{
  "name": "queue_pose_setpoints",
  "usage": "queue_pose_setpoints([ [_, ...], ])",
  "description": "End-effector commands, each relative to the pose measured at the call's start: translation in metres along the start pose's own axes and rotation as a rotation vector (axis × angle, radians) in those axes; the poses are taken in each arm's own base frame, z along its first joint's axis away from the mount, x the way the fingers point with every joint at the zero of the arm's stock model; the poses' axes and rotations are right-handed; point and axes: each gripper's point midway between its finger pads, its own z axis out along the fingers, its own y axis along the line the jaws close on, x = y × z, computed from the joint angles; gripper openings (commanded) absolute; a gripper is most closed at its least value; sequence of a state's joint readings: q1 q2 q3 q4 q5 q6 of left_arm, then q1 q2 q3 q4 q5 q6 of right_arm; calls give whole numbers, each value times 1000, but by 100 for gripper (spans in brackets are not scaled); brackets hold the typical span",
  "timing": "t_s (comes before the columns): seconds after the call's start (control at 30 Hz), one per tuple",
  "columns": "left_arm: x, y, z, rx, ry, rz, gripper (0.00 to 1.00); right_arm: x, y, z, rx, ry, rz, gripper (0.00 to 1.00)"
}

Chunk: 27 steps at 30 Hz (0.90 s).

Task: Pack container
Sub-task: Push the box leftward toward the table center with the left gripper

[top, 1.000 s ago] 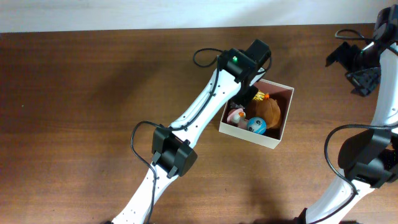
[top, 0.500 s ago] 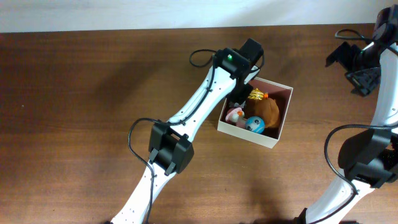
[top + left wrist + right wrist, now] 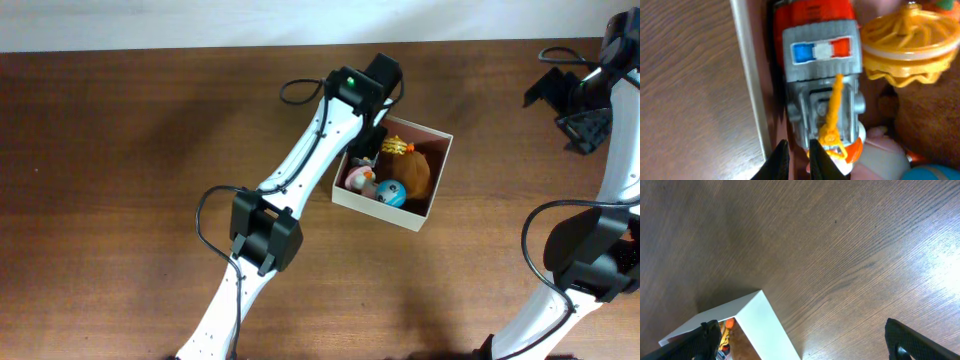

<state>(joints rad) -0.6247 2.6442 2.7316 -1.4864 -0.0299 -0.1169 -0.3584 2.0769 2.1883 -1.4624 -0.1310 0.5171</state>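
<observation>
A toy truck [image 3: 822,75] and yellow toy [image 3: 907,45] crowd the box [image 3: 380,212]. Left gripper [image 3: 800,160] reaches inside, nearly closed; right gripper [image 3: 800,342] hovers apart, open.

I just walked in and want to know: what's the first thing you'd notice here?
The square cream cardboard box near the overhead view's middle, crammed with toys: a brown plush lump and a blue ball-like toy. Up close, a grey-and-red toy vehicle with a blue-white-red stripe lies along its wall, the left pincer right beside it.
</observation>
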Motion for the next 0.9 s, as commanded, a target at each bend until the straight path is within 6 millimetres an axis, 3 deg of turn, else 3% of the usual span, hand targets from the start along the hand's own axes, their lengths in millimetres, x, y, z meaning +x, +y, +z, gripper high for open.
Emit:
queue_pose_setpoints([
  [0.0,10,29,14,-87,52,-117,16,1,0,-3,7,-9,-5,99],
  [0.3,14,55,14,-103,69,-292,16,1,0,-3,7,-9,-5,99],
  [0.57,22,97,13,-157,86,-459,17,1,0,-3,7,-9,-5,99],
  [0.87,34,123,11,-172,124,-528,17,1,0,-3,7,-9,-5,99],
])
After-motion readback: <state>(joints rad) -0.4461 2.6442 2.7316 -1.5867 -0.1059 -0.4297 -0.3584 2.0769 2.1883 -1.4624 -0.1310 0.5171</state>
